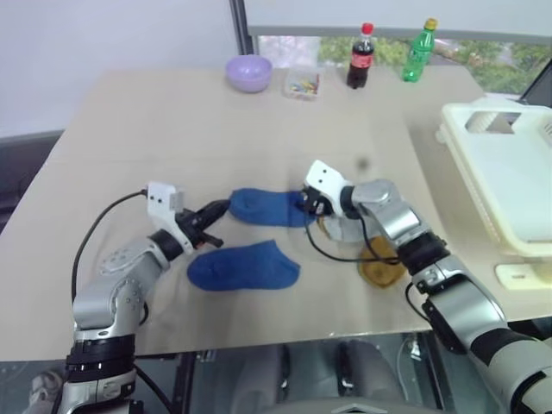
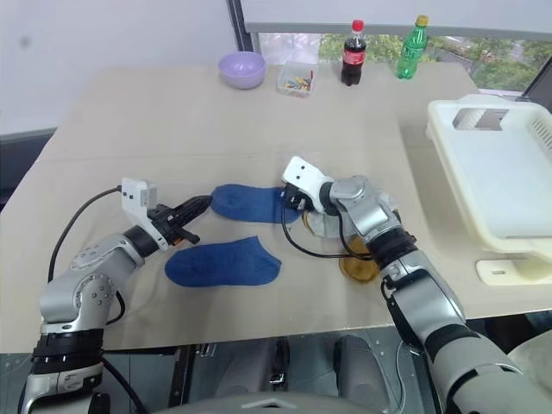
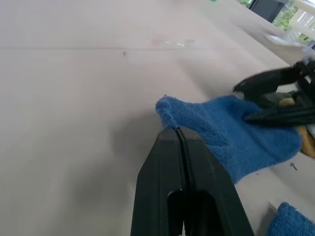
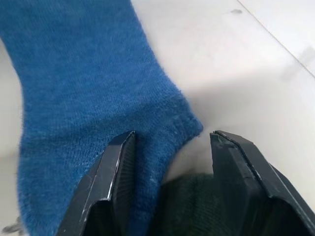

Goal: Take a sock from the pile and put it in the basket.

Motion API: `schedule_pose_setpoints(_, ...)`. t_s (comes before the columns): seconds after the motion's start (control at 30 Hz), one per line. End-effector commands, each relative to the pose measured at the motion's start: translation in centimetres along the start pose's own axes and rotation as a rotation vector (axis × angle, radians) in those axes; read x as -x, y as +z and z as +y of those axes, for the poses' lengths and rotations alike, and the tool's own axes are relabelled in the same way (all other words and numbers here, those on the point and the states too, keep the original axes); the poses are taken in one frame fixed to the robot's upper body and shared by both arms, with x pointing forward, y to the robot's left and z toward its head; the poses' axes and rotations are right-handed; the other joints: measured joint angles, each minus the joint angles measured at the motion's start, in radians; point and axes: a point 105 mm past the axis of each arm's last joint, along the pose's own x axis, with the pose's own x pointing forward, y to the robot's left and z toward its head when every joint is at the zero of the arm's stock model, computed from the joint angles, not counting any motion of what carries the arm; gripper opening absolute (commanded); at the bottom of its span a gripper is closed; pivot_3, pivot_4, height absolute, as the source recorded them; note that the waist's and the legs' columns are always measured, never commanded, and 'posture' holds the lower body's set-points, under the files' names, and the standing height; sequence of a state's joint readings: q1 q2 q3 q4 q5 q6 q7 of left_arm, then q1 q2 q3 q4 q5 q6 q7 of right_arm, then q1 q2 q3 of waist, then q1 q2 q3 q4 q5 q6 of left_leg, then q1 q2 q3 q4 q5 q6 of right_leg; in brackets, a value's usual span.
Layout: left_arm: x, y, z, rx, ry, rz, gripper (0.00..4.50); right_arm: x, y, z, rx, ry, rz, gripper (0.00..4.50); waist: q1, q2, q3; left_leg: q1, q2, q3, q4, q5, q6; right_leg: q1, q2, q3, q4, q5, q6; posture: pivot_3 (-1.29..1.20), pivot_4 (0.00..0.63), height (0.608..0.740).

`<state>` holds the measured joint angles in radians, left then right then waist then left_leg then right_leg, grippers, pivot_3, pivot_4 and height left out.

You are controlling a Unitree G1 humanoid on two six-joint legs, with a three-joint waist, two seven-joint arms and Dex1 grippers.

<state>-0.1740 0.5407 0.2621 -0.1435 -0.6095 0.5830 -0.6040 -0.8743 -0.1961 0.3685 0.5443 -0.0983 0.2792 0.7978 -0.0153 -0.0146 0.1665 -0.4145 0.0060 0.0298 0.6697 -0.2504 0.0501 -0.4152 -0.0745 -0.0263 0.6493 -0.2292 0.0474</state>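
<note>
While the far blue sock (image 1: 263, 207) lies flat on the counter (image 1: 172, 129), my right gripper (image 4: 172, 147) stands with jaws parted over its cuff, left gripper (image 3: 178, 147) clenched on the sock's other end; next, close and bring the sock over onto the near blue one

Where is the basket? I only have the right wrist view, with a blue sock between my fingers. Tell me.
Observer: The basket stands at the table's right edge, well to the right of your right gripper.
Operator: Report the left gripper.
Observer: The left gripper has its fingers shut, with the tips at the opposite end of that blue sock.
</note>
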Motion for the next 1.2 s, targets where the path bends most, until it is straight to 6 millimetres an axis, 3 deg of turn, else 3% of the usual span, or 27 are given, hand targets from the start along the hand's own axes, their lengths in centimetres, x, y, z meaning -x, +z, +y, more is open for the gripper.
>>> schedule_pose_setpoints(0.03,0.5,1.0,0.0,-0.048,0.005,-0.035,0.0,0.1,1.9,0.1,0.044,0.009,-0.036,0.77,0.0,0.0,0.0,0.0,0.0,0.0,0.0,0.0,0.0,0.0,0.0,0.0,0.0,0.0,0.0,0.0,0.15,0.74)
schedule_pose_setpoints(0.1,0.6,0.9,-0.1,-0.048,0.009,-0.037,0.0,0.1,2.3,0.4,0.051,0.015,-0.043,0.77,-0.001,0.0,0.0,0.0,0.0,0.0,0.0,0.0,0.0,-0.001,0.0,0.0,0.0,0.0,0.0,0.0,0.15,0.74)
schedule_pose_setpoints(0.2,0.8,0.9,0.0,-0.049,0.016,-0.04,0.0,0.0,2.6,0.7,0.045,0.018,-0.048,0.02,-0.002,0.0,0.0,-0.001,0.0,0.0,-0.001,0.0,0.0,-0.002,-0.004,0.0,0.0,0.0,0.0,0.0,0.15,0.74)
schedule_pose_setpoints(0.4,2.1,1.4,0.0,-0.024,0.018,-0.085,0.0,1.2,4.1,1.0,0.055,0.033,-0.106,0.02,-0.002,0.0,0.0,-0.001,0.0,0.0,-0.001,0.0,0.0,-0.002,-0.005,0.0,-0.001,0.0,0.0,0.0,0.15,0.74)
schedule_pose_setpoints(0.57,5.2,2.1,-1.5,0.006,-0.074,-0.093,0.0,3.3,5.4,3.5,0.099,0.155,-0.125,0.02,-0.003,0.0,0.0,-0.002,0.0,-0.001,-0.003,-0.001,0.0,-0.002,-0.007,0.002,-0.004,0.0,0.0,0.0,0.15,0.74)
schedule_pose_setpoints(0.97,10.0,0.9,-2.2,0.021,-0.098,0.076,0.0,2.1,6.3,9.4,0.103,0.36,-0.124,0.02,-0.018,0.001,0.0,-0.002,-0.001,-0.004,-0.004,-0.004,0.0,-0.002,-0.011,-0.002,-0.004,-0.002,-0.005,0.0,0.15,0.74)
schedule_pose_setpoints(1.2,12.0,0.4,-2.8,0.046,-0.117,0.161,0.0,3.0,6.6,10.9,0.087,0.404,-0.117,0.02,-0.022,0.001,0.001,-0.002,-0.001,-0.005,-0.005,-0.003,-0.003,-0.002,-0.011,-0.003,-0.005,-0.003,-0.006,0.0,0.15,0.74)
